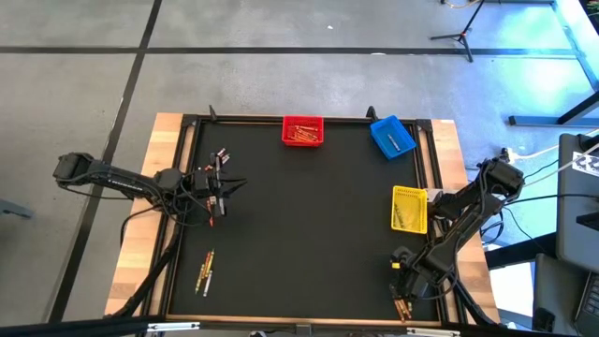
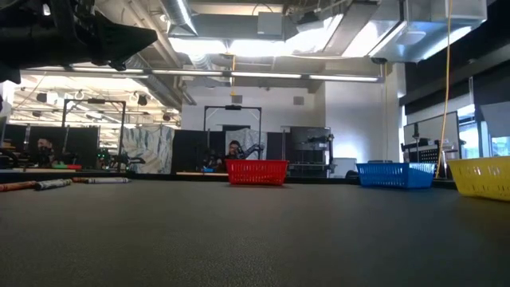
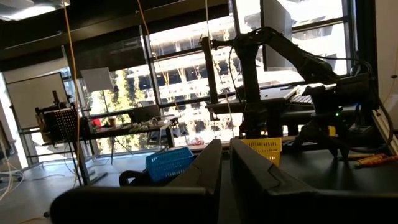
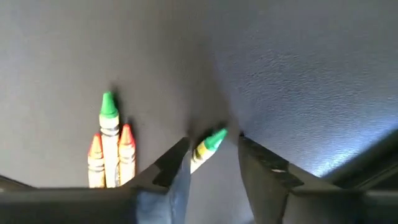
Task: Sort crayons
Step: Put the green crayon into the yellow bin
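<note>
A green-tipped crayon (image 4: 208,144) lies on the black mat (image 4: 298,68) at the table's near right corner, its long axis oblique, tip pointing away from the wrist and between the fingers. The right gripper (image 4: 211,163) stands partly open astride it, fingers (image 4: 177,165) close on either side; contact cannot be told. Three crayons (image 4: 110,152) lie parallel just beside; the left gripper (image 3: 224,162), nearly shut and empty, hangs above the table's left side.
</note>
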Available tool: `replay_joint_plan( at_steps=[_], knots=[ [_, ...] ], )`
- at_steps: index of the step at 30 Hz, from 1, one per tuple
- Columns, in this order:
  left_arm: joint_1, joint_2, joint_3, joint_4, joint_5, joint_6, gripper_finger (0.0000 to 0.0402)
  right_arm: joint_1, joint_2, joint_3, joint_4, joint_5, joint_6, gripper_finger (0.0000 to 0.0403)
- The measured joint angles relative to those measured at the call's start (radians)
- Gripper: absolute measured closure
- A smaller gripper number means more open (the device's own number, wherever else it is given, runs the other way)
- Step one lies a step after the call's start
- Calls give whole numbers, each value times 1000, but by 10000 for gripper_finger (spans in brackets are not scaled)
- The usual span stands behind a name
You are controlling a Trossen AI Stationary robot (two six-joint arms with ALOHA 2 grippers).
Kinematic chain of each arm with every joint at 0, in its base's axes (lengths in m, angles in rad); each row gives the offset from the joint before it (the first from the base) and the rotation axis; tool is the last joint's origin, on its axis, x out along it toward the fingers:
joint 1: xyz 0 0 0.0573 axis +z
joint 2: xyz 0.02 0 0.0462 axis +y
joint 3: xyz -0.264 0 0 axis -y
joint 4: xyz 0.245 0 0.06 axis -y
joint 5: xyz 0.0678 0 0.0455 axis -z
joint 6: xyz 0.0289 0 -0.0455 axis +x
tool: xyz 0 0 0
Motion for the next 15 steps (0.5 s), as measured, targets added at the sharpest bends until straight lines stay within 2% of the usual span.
replay_joint_plan(
  at_steps=[10,15],
  knots=[
    [0,0,0,0,0,0,376,0,0,0,-13,8,-28,387],
    [0,0,0,0,0,0,376,0,0,0,-25,9,-62,398]
  ],
)
